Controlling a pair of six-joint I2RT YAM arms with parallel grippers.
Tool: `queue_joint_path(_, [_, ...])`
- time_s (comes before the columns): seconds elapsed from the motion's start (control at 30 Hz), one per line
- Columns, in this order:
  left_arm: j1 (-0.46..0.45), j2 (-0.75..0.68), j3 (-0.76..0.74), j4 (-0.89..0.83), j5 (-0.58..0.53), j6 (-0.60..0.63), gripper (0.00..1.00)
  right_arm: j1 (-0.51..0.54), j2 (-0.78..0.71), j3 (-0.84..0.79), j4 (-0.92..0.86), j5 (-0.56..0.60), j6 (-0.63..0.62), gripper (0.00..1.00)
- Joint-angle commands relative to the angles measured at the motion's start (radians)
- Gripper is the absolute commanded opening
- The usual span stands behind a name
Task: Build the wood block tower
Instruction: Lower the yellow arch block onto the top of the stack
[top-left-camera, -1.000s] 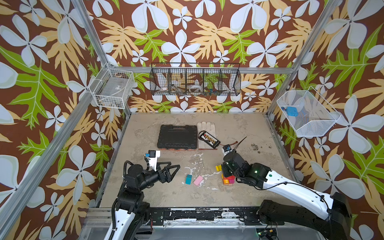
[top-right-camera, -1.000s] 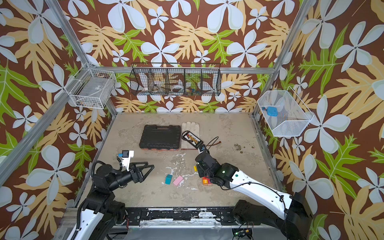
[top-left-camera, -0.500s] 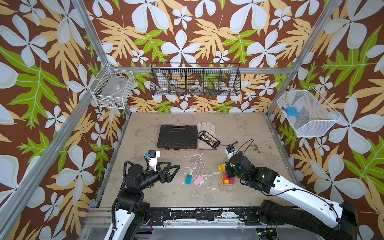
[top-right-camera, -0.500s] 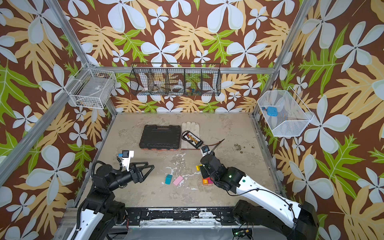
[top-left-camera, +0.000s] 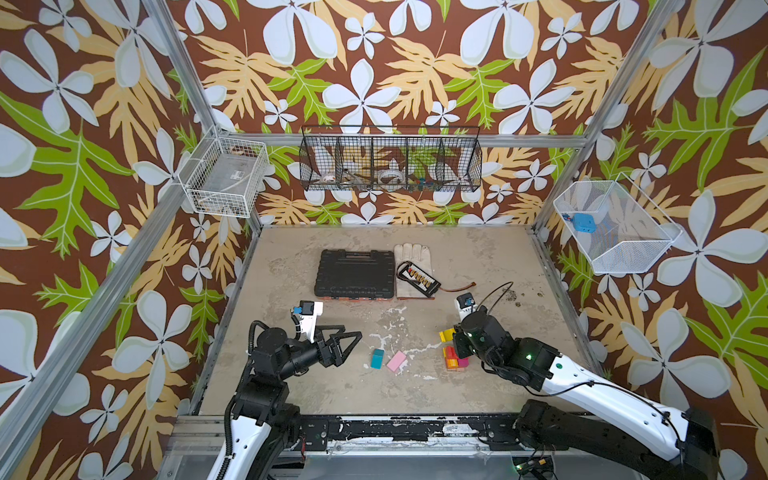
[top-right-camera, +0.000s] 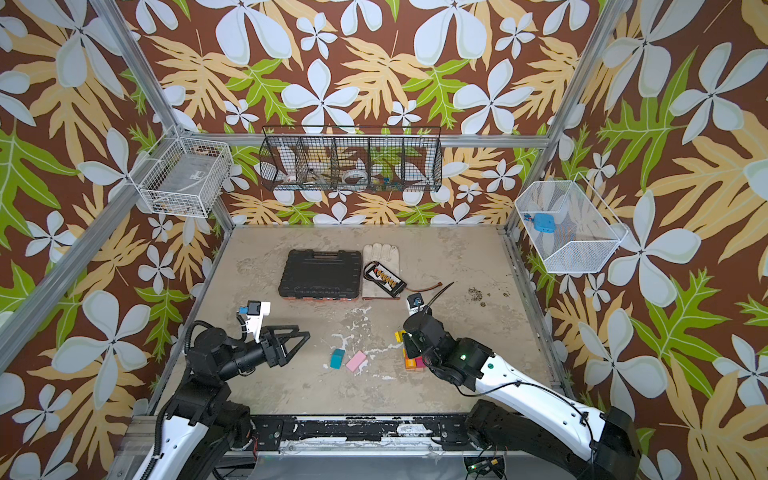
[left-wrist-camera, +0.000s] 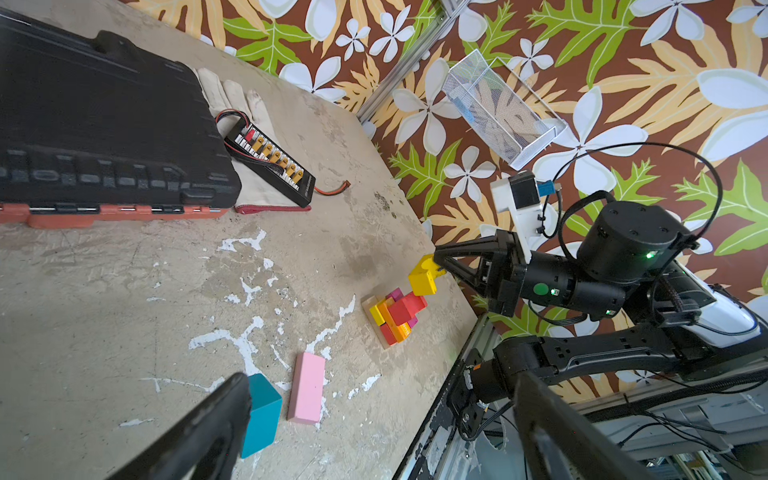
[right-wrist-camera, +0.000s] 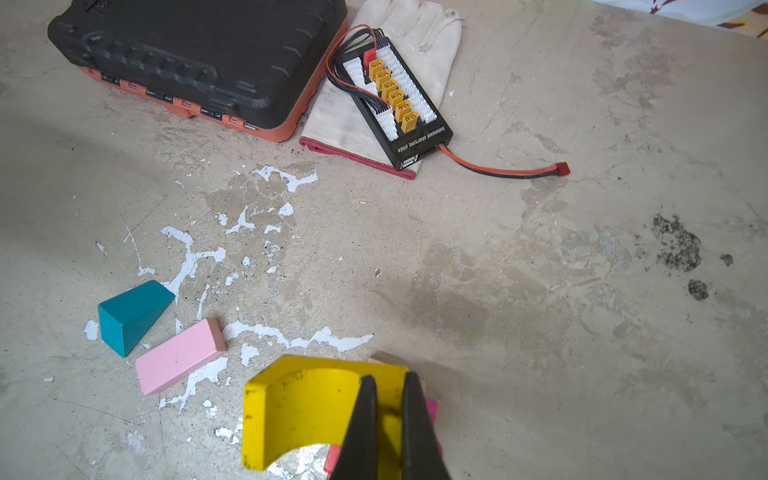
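Note:
My right gripper (left-wrist-camera: 438, 261) is shut on one leg of a yellow arch block (right-wrist-camera: 303, 407), holding it level just over the tower (left-wrist-camera: 395, 316). That tower (top-left-camera: 454, 362) is a low stack of orange, yellow, red and magenta blocks on a tan base, at the right front of the table. I cannot tell whether the arch (left-wrist-camera: 422, 278) touches the stack. A teal block (top-left-camera: 377, 358) and a pink block (top-left-camera: 396, 360) lie side by side on the table to its left. Beside the teal block (left-wrist-camera: 262, 411) hovers my left gripper (top-left-camera: 351, 348), open and empty.
Across the back of the table lie a big black case (top-left-camera: 355, 273) and a white glove (top-left-camera: 411, 253) with a black charging board (top-left-camera: 417, 276) on it. Wire baskets (top-left-camera: 390, 164) hang on the walls. A metal rail (top-left-camera: 395, 428) runs along the front edge.
My right arm has swung a little to the right, carrying the yellow arch with it over the stack. The left arm and the loose blocks have not moved.

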Motion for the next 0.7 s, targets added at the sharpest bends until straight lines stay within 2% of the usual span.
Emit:
queue_joint_path(0.0, [-0.01, 0.015, -0.001, 0.039, 0.022, -0.004, 1.0, 0.002, -0.026, -0.025, -0.069, 0.047, 0.155, 0.0])
queue_joint_path(0.3, [-0.028, 0.012, -0.004, 0.041, 0.019, -0.005, 1.0, 0.005, -0.063, -0.026, -0.172, 0.037, 0.276, 0.0])
queue_joint_path(0.67, [-0.028, 0.0, -0.006, 0.041, 0.016, -0.007, 1.0, 0.002, -0.096, -0.071, -0.108, 0.005, 0.271, 0.0])
